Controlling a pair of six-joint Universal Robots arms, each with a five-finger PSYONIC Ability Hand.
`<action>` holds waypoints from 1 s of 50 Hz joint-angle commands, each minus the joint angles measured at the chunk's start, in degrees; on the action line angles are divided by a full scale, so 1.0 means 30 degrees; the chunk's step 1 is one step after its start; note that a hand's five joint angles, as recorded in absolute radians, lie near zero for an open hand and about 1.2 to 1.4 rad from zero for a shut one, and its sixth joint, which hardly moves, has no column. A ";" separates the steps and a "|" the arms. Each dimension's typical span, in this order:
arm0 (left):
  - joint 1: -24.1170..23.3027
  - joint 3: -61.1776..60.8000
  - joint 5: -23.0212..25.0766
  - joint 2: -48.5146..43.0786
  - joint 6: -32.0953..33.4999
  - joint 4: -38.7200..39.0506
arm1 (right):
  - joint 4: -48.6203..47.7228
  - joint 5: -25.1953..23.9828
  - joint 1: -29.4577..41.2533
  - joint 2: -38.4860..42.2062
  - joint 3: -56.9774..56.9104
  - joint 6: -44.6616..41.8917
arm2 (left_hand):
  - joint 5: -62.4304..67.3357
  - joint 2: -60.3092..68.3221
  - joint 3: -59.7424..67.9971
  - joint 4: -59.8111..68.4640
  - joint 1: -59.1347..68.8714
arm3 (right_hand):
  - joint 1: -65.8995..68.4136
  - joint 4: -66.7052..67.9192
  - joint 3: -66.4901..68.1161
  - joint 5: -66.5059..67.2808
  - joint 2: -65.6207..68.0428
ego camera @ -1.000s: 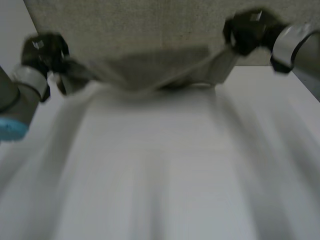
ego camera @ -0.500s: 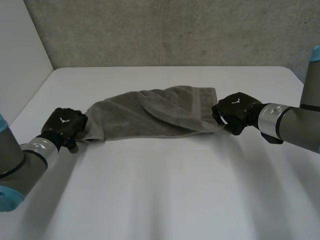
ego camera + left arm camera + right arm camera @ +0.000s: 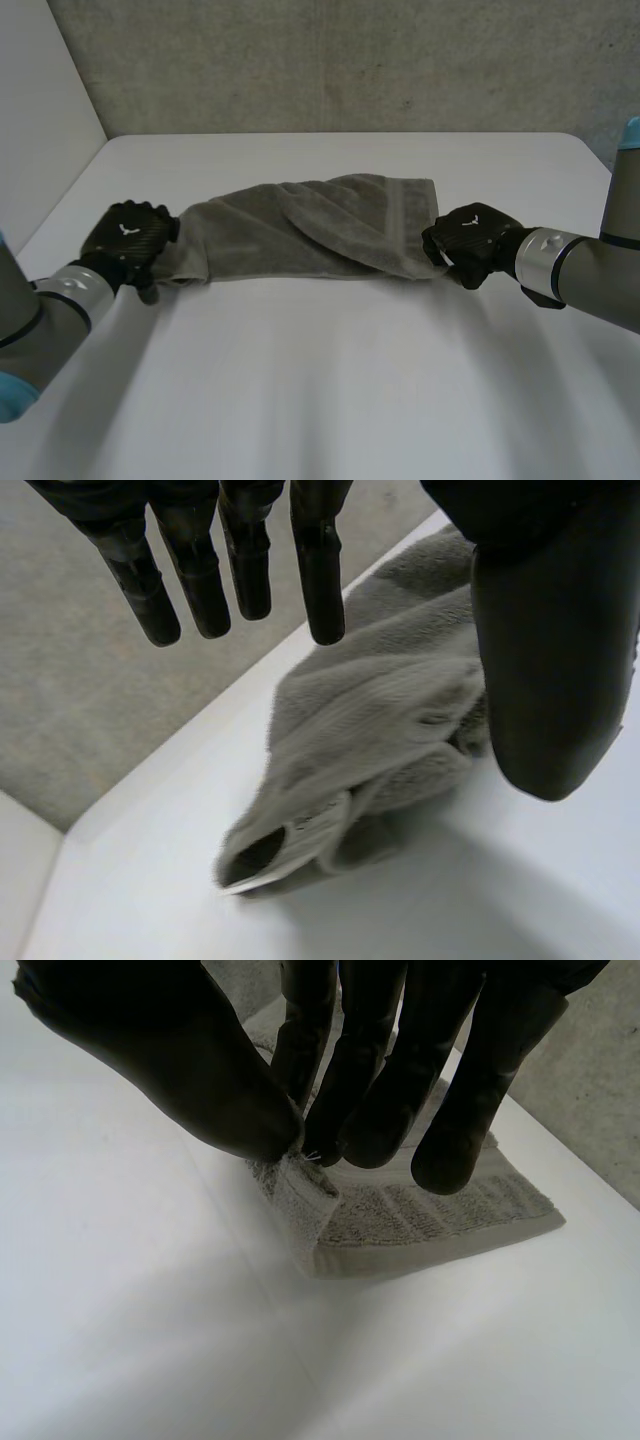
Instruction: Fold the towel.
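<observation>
A grey towel lies bunched and partly folded across the middle of the white table. My left hand hovers at the towel's left end with straight fingers spread apart from the thumb; the rumpled towel end rests on the table under the palm, untouched. My right hand is at the towel's right end. There its thumb and fingers pinch a corner of the towel just above the table.
A grey wall rises behind the table's far edge. Left of the table stands a pale panel. Bare tabletop stretches in front of the towel, between my two arms.
A second ago the towel was held up, stretched between both hands. It has come down onto the table, and my left hand has spread its fingers and let go of its end.
</observation>
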 commanded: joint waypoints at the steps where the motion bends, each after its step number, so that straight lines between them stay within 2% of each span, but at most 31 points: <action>1: -0.1360 0.1250 -0.0024 -0.1437 -0.0159 0.0015 | -0.0446 -0.0001 -0.0036 0.0023 0.0405 0.0010 | 0.0185 0.0225 0.0240 0.0274 0.0214 | 0.1291 0.1051 0.0987 0.1081 0.1339; 8: -0.1772 0.2396 -0.0170 -0.2581 -0.0100 0.0015 | -0.0562 -0.0001 -0.0036 0.0082 0.0522 0.0010 | 0.0634 0.0675 0.0690 0.0724 0.0664 | 0.1291 0.1051 0.0987 0.1081 0.1339; 18: -0.1918 0.4445 -0.0784 -0.4630 0.0134 -0.0044 | -0.0680 -0.0059 -0.0446 0.0082 0.0669 0.0010 | 0.3492 0.3532 0.3547 0.3581 0.3521 | 0.1291 0.1051 0.0987 0.1081 0.1339; 28: -0.1889 0.4915 -0.1137 -0.5100 0.0163 0.0014 | -0.0739 -0.0059 -0.0680 0.0199 0.0640 -0.0019 | 0.4892 0.4933 0.4948 0.4982 0.4922 | 0.1291 0.1051 0.0987 0.1081 0.1339; 30: -0.1889 0.4915 -0.1137 -0.5130 0.0163 0.0015 | -0.0768 -0.0059 -0.0680 0.0199 0.0640 -0.0019 | 0.5961 0.6001 0.6017 0.6050 0.5991 | 0.1291 0.1051 0.0987 0.1081 0.1339; 32: -0.1889 0.4973 -0.1137 -0.5159 0.0192 0.0015 | -0.0826 -0.0059 -0.0680 0.0199 0.0669 0.0010 | 0.9584 0.9624 0.9639 0.9673 0.9613 | 0.1291 0.1051 0.0987 0.1081 0.1339; 33: -0.1889 0.4974 -0.1137 -0.5159 0.0193 0.0015 | -0.0827 -0.0030 -0.0651 0.0170 0.0640 0.0010 | 0.9606 0.9646 0.9661 0.9695 0.9635 | 0.1291 0.1051 0.0987 0.1081 0.1339; 34: -0.1889 0.5061 -0.1166 -0.5130 0.0164 -0.0101 | -0.0827 -0.0030 -0.0651 0.0170 0.0640 0.0010 | 1.2381 1.2422 1.2437 1.2470 1.2411 | 0.1291 0.1051 0.0987 0.1081 0.1339; 35: -0.1889 0.5062 -0.1166 -0.5130 0.0163 -0.0103 | -0.0856 -0.0001 -0.0651 0.0083 0.0582 0.0010 | 1.2409 1.2449 1.2465 1.2498 1.2439 | 0.1291 0.1051 0.0987 0.1081 0.1339; 37: -0.1889 0.5207 -0.1195 -0.4635 0.0134 -0.0161 | -0.0856 0.0058 -0.0651 0.0023 0.0464 0.0069 | 1.6595 1.6635 1.6650 1.6684 1.6624 | 0.1291 0.1051 0.0987 0.1081 0.1339; 38: -0.1889 0.5208 -0.1196 -0.4632 0.0134 -0.0161 | -0.0856 0.0145 -0.0651 -0.0035 0.0319 0.0185 | 1.6614 1.6655 1.6670 1.6704 1.6644 | 0.1291 0.1051 0.0987 0.1081 0.1339; 40: -0.1918 0.5296 -0.1196 -0.3263 -0.0099 -0.0161 | -0.0856 0.0233 -0.0651 -0.0209 0.0143 0.0418 | 1.9407 1.9448 1.9463 1.9496 1.9437 | 0.1291 0.1051 0.0987 0.1081 0.1339; 46: -0.1977 0.5325 -0.1196 -0.1175 -0.0657 -0.0161 | -0.0535 0.0526 -0.0768 -0.1526 -0.0998 0.2466 | 1.9691 1.9731 1.9747 1.9780 1.9721 | 0.1291 0.1051 0.0987 0.1081 0.1339; 50: -0.2036 0.5413 -0.1196 0.1043 -0.2409 -0.0249 | -0.0299 0.0497 -0.1296 -0.2262 -0.1675 0.3497 | 1.9691 1.9731 1.9747 1.9780 1.9721 | 0.1291 0.1051 0.0987 0.1081 0.1339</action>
